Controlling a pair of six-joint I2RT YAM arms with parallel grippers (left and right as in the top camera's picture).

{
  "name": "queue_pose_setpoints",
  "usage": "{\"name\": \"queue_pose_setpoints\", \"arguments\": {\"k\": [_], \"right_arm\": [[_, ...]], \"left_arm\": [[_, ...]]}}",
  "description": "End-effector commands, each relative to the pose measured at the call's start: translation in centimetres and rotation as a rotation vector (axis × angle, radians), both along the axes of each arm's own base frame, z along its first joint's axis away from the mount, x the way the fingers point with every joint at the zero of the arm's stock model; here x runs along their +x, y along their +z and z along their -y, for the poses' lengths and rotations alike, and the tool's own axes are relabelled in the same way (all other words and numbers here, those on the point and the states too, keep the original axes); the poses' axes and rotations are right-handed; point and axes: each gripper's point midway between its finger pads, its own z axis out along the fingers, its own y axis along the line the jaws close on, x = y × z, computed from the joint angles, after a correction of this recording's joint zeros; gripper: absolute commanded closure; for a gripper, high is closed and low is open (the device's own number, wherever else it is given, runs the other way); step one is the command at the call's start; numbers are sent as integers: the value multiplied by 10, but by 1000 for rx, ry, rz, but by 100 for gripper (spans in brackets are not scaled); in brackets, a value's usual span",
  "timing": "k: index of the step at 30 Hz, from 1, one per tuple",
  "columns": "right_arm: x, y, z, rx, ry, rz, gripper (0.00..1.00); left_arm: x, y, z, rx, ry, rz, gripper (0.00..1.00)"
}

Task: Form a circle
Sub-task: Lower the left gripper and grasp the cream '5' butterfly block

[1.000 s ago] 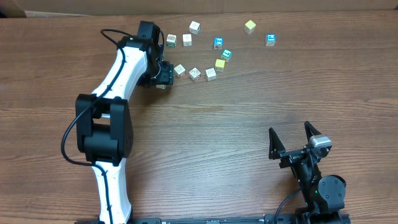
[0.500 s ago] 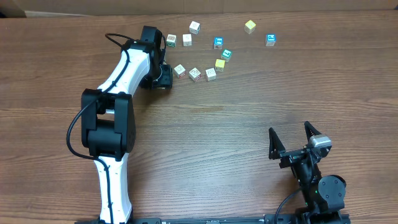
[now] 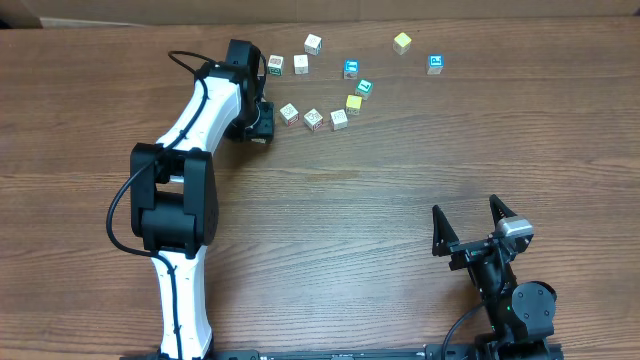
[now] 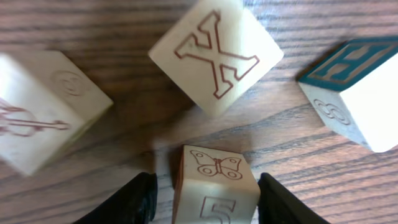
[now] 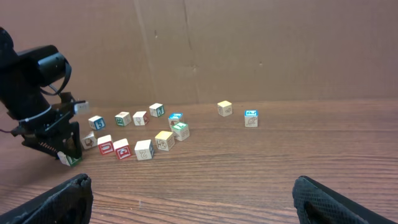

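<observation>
Circle of small whitish printed toy cubes [image 3: 313, 119]: sits at the far side of the brown wooden table [image 3: 400, 200] and is part-built. It reads as a loose oval of about eleven cubes, long axis left-right, its gap facing left. The left gripper [image 4: 208, 191] brackets a butterfly-printed cube [image 4: 214, 167] at that gap, jaws middling, the grip unconfirmed. A pale yellow cube [image 3: 402, 42] and a blue-faced cube [image 3: 435, 64] lie apart, unplaced. The right gripper [image 3: 466, 208] is idle, jaws wide, holding nothing.
</observation>
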Motion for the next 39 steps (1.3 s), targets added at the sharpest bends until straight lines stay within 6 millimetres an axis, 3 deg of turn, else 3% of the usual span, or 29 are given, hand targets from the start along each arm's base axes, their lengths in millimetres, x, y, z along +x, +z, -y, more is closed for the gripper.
{"name": "queue_pose_setpoints", "arguments": {"k": [1, 9, 24, 39], "right_arm": [[0, -2, 0, -4, 0, 2, 0], [0, -2, 0, -4, 0, 2, 0], [0, -2, 0, -4, 0, 2, 0], [0, -2, 0, -4, 0, 2, 0]], "left_arm": [[13, 11, 0, 13, -1, 36, 51], [13, 12, 0, 12, -1, 34, 58], [8, 9, 0, 30, -91, 19, 52], [3, 8, -1, 35, -112, 0, 61]]}}
